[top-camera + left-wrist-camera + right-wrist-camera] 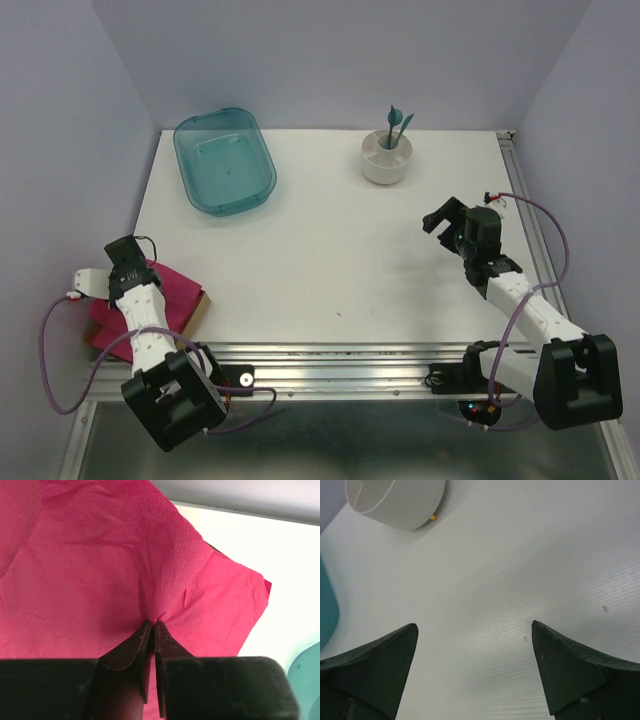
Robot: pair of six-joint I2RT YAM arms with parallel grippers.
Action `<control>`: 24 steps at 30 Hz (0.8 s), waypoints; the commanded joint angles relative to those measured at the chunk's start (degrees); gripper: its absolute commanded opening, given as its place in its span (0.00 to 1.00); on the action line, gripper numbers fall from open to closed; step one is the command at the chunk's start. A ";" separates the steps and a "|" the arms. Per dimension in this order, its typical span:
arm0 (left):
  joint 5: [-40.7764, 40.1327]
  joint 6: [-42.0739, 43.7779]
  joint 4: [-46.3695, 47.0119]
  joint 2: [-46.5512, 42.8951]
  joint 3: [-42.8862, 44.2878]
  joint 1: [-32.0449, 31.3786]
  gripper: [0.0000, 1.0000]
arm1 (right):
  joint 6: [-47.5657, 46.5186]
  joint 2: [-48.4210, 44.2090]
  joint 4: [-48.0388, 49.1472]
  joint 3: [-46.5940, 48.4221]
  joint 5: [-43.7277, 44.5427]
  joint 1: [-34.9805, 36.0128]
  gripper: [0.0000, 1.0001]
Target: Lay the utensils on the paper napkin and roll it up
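The utensils (398,124) are dark-teal pieces standing upright in a white cup (387,160) at the back right; only the cup's wall (395,500) shows in the right wrist view. Pink napkins (175,290) lie in a pile at the table's near left edge. My left gripper (125,252) is down on that pile. Its jaws are almost together, and a small pucker of the top sheet, the paper napkin (100,580), is pinched at my left gripper's (153,623) tips. My right gripper (446,214) hovers open over bare table (485,580), holding nothing.
A teal plastic bin (225,160) sits at the back left, and its edge (325,605) shows in the right wrist view. The table's left edge and front rail (340,352) run close to the napkin pile. A lower napkin's corner (257,587) sticks out to the right.
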 commanded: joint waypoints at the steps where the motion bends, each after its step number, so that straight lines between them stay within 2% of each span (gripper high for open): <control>1: -1.26 1.54 0.96 -0.57 0.33 0.11 0.22 | 0.28 -0.38 2.34 1.89 -0.54 -0.12 1.00; 6: -2.06 1.27 1.05 -2.15 0.86 0.03 0.27 | 0.28 -0.03 2.60 1.89 -0.63 -0.03 1.00; 8: -2.15 1.62 0.87 -2.16 1.47 0.11 0.35 | 0.28 0.06 2.51 1.89 -0.80 -0.03 1.00; 13: -2.67 1.10 -0.01 -2.24 2.27 0.11 0.34 | 0.19 0.32 2.69 1.89 -0.98 -0.12 1.00; 16: -3.29 0.75 0.08 -2.77 2.01 0.11 0.27 | 0.28 0.41 2.60 1.89 -0.98 -0.12 1.00; 18: -3.38 0.92 0.26 -2.95 1.83 0.11 0.26 | 0.37 0.32 2.60 1.89 -0.98 -0.03 1.00; 20: -3.29 1.18 0.69 -2.51 1.65 0.02 0.31 | 0.37 0.23 2.60 1.89 -0.98 -0.04 1.00; 24: -3.11 1.80 1.75 -0.75 1.21 0.03 0.36 | 0.28 0.41 2.51 1.89 -1.16 -0.12 1.00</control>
